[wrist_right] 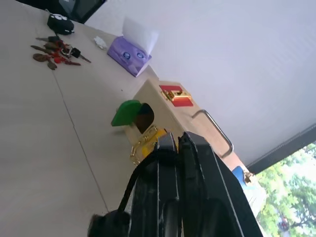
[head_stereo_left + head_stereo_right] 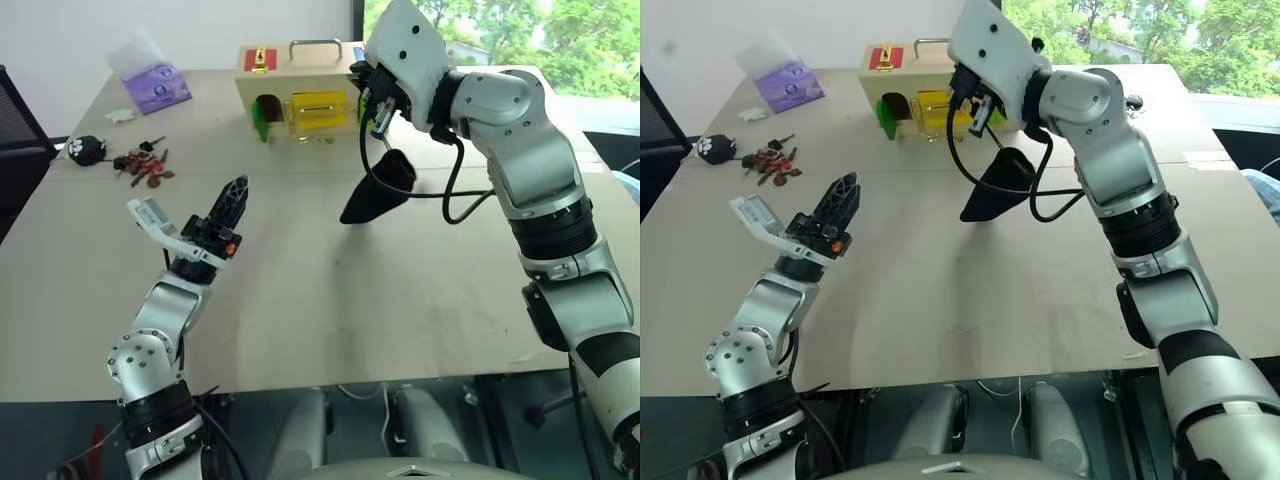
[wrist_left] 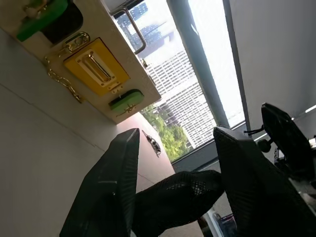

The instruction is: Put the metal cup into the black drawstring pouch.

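The right hand (image 2: 378, 128) is clamped on the cord of the black drawstring pouch (image 2: 380, 188), which dangles above the desk (image 2: 300, 290). The left hand (image 2: 232, 200) is half open and empty. No metal cup visible — lift slowly, avoid swinging.

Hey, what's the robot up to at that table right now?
The right claw is shut on the cord of the black drawstring pouch, holding it hanging above the table. The left claw is open and empty, raised off to the side. The pouch hangs heavy, but I cannot tell what is inside. A wooden latch box, keys and a tissue pack sit farther back.
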Controlling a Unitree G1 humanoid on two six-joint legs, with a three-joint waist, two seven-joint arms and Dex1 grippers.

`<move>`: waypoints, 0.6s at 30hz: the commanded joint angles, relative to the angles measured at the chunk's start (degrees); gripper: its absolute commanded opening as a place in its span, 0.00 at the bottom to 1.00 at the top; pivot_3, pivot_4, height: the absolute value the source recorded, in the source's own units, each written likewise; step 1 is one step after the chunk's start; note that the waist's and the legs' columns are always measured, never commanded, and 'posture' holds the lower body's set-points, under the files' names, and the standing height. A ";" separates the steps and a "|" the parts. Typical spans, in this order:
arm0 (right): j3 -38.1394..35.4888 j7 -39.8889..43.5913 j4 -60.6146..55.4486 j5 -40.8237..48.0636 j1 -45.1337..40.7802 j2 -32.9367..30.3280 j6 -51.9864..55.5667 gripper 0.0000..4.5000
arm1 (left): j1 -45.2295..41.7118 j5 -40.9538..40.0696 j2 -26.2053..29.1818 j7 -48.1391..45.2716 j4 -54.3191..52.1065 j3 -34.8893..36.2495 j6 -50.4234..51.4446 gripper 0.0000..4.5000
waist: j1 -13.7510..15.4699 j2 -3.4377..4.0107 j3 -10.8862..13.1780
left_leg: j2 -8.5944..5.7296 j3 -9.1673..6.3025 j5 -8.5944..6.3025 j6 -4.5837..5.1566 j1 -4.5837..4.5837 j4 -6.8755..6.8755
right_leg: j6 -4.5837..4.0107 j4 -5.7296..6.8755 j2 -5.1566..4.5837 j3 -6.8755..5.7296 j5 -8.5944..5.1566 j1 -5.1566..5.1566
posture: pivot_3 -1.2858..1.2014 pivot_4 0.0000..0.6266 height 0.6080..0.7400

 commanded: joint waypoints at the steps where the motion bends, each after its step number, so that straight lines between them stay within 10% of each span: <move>1: 0.34 2.78 -3.86 -1.64 -1.34 -2.88 -2.44 0.00 | -3.37 8.16 3.27 -5.12 -5.16 -6.45 -3.01 0.57 | 0.55 0.00 0.00 | -0.02 -0.01 0.00 0.00 0.00 0.01 | 0.00 0.01 -0.01 -0.02 0.00 0.00 | 0.52 0.24 1.00; 18: 2.93 10.59 -12.06 -3.05 0.42 -6.18 -2.95 0.00 | -23.81 27.24 7.02 -21.05 2.07 -23.64 -7.64 0.57 | -0.17 0.04 0.03 | 0.01 -0.02 0.01 -0.01 0.02 -0.03 | 0.00 0.03 0.05 -0.02 0.00 -0.01 | 0.52 0.24 1.00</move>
